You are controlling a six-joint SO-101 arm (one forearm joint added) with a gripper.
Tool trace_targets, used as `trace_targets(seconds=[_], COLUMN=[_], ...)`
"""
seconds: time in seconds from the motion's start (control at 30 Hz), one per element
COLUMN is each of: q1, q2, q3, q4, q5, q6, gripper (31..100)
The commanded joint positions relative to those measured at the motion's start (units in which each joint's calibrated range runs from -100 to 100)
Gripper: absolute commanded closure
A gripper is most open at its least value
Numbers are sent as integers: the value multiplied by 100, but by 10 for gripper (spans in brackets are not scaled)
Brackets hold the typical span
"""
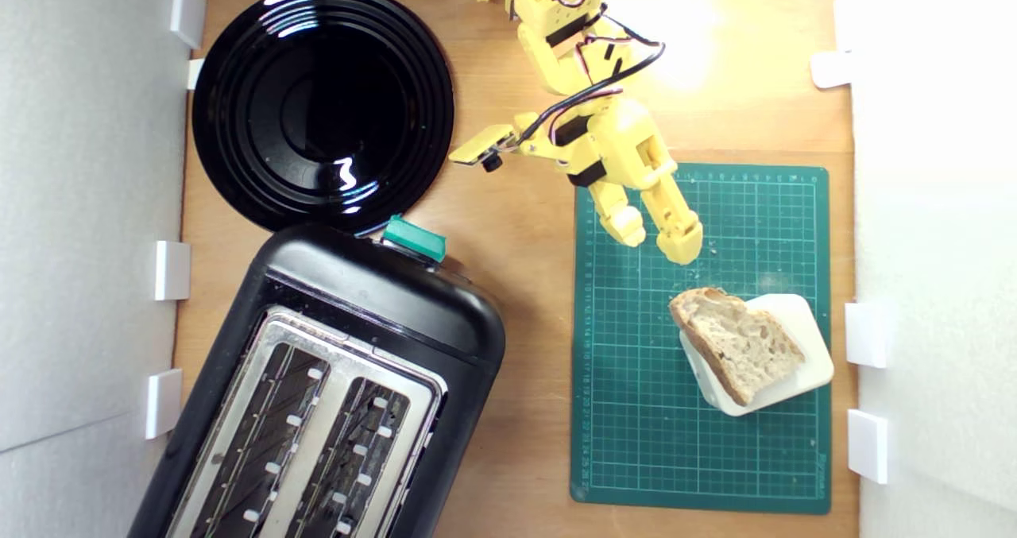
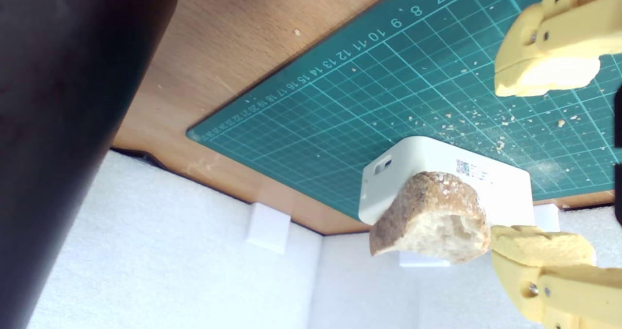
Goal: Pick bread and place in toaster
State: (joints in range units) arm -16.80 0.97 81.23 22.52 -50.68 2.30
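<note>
The bread [image 1: 739,343] is a tan, holey slice with a brown crust. It lies on a cream rounded block [image 1: 806,363] on the exterior view's right. In the wrist view the bread [image 2: 432,217] shows its crust end and overhangs the block [image 2: 437,159]. My yellow gripper [image 1: 655,242] is open above the green mat, a short way from the slice, with nothing between its fingers. In the wrist view the gripper [image 2: 503,161] has its two fingertips spread apart, and one tip sits close beside the crust. The black toaster [image 1: 334,379] with its silver top and teal lever knob [image 1: 413,236] stands at the lower left.
A green cutting mat [image 1: 636,411], strewn with crumbs, lies under the block. A round black plate [image 1: 318,101] sits at the exterior view's upper left, touching the toaster's end. White foam walls with small white brackets [image 1: 866,443] border the wooden table. The toaster's dark side [image 2: 63,100] fills one edge of the wrist view.
</note>
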Motion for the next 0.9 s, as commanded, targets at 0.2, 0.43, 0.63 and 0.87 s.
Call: trace_targets(seconds=[0.2,0.43,0.63,0.87], q1=[-37,-29,12,20], q2=[78,586,627,669], q3=[-247,-311,-447,-629], q4=[-31,-22,-31,-49], q5=[-555,-1127,-1127,-1118], q6=[-13,-97,-113,-123], gripper=[339,333,332,332])
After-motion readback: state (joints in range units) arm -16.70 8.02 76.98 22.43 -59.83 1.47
